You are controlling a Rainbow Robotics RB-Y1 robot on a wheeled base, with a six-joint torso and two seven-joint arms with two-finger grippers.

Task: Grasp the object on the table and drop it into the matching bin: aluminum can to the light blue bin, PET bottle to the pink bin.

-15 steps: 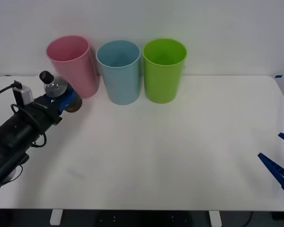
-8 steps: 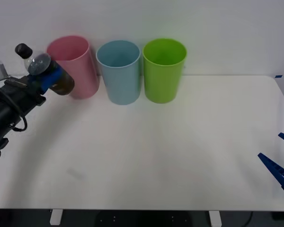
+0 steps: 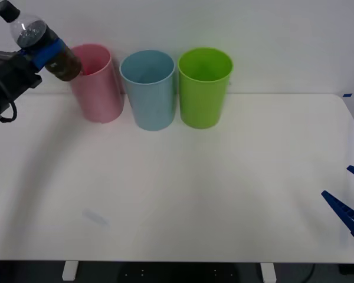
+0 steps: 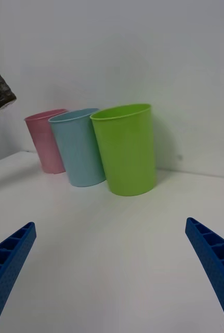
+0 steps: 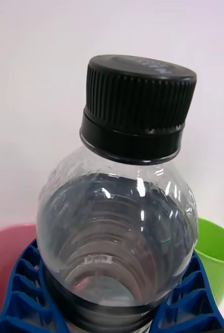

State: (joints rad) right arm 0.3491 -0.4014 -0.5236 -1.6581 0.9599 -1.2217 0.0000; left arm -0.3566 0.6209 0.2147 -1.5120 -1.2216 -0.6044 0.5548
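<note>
White wall behind, white table (image 3: pixel 183 194) in front, and three bins lined up along the far edge: pink bin (image 3: pixel 96 85), light blue bin (image 3: pixel 148 88) and a lime green bin (image 3: pixel 204 87). Up at the far left, the left gripper (image 3: pixel 44 52) is clamped around the bottle (image 3: pixel 38 41), blue fingers (image 5: pixel 31 283) wrapped round its body just above the dark label, black cap tilted up and away to the left. And look at the climb! A second ago that bottle was lower beside the pink bin, already well above the tabletop; now it is up above rim level, its base hanging just over the bin's left edge. That puts the lift behind us, I'd say, with a short carry across the mouth left before release. It's the right bin for a plastic bottle, too.

The left wrist view gives the close-up: ribbed cap, clear shoulder, fingers hugging both sides, with pink and green rims peeking underneath. What it can't tell you is how the bottle sits over the opening; the front view handles that. Over on the right, the right gripper (image 4: pixel 112 276) waits low at the near right edge of the table, fingers spread wide and holding nothing. Its camera catches the bottle's labelled end high beside the bins.
</note>
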